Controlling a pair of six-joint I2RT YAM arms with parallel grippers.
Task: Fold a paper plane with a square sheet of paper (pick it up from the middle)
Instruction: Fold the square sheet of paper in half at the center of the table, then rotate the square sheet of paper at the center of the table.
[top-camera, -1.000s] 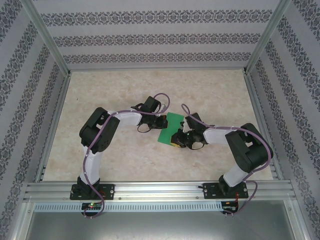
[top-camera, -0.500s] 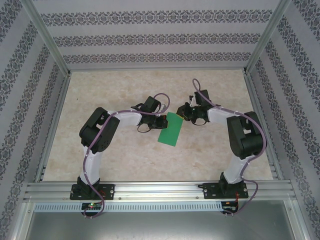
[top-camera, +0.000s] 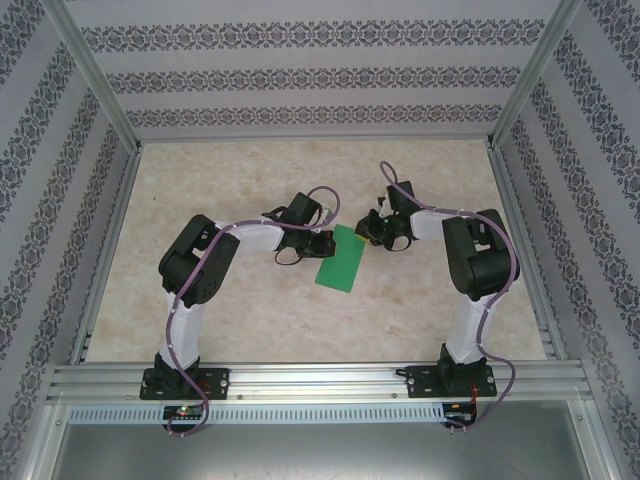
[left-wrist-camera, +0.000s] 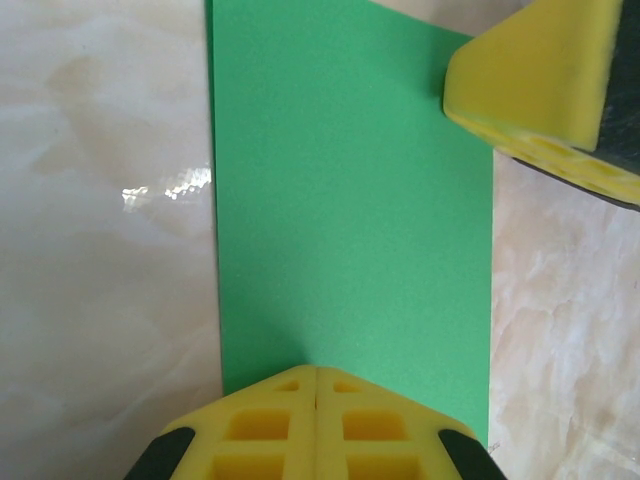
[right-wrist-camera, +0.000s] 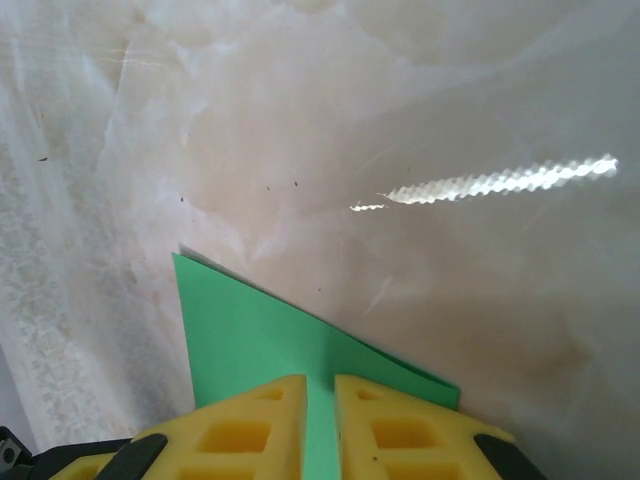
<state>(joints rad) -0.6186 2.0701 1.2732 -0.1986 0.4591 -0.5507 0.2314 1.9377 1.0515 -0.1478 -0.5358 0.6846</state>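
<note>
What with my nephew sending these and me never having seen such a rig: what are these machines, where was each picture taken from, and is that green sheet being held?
These are two robot arms, the left arm and the right arm, bolted at the near edge of a table. The wide picture looks down from above and behind them. The other two come from cameras on the wrists, so the yellow blocks are each arm's own fingers. A green sheet of paper lies flat between them. The left gripper is shut, its tips at one edge of the sheet. The right gripper is near a corner, fingers a slit apart. The sheet is not lifted; whether either pinches it I cannot tell.
</note>
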